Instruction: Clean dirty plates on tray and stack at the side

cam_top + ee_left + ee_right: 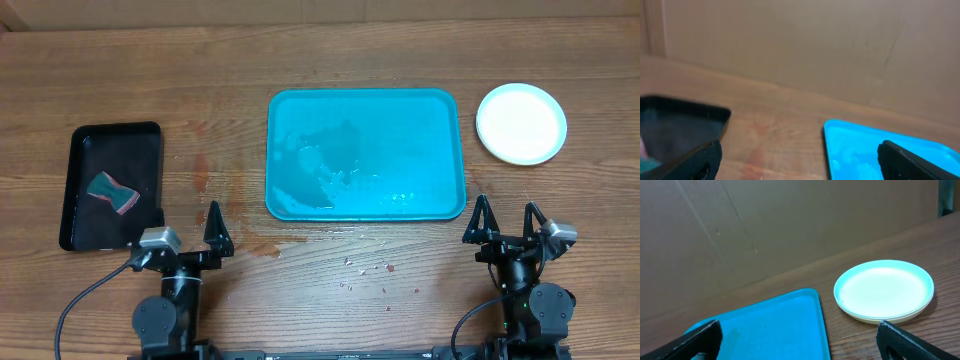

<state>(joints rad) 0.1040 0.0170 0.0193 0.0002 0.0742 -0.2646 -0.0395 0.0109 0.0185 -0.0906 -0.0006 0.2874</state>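
The turquoise tray (366,153) lies in the middle of the table with nothing on it but wet patches; it also shows in the left wrist view (875,150) and the right wrist view (775,325). The plates (521,123) sit stacked on the table right of the tray, pale mint on top, also in the right wrist view (883,290). My left gripper (190,238) is open and empty near the table's front edge, left of the tray. My right gripper (508,222) is open and empty at the front right, below the stack.
A black tray (111,186) at the left holds a teal and pink sponge (113,193). Small red crumbs (368,270) and reddish smears lie on the wood in front of the turquoise tray. A brown wall stands behind the table.
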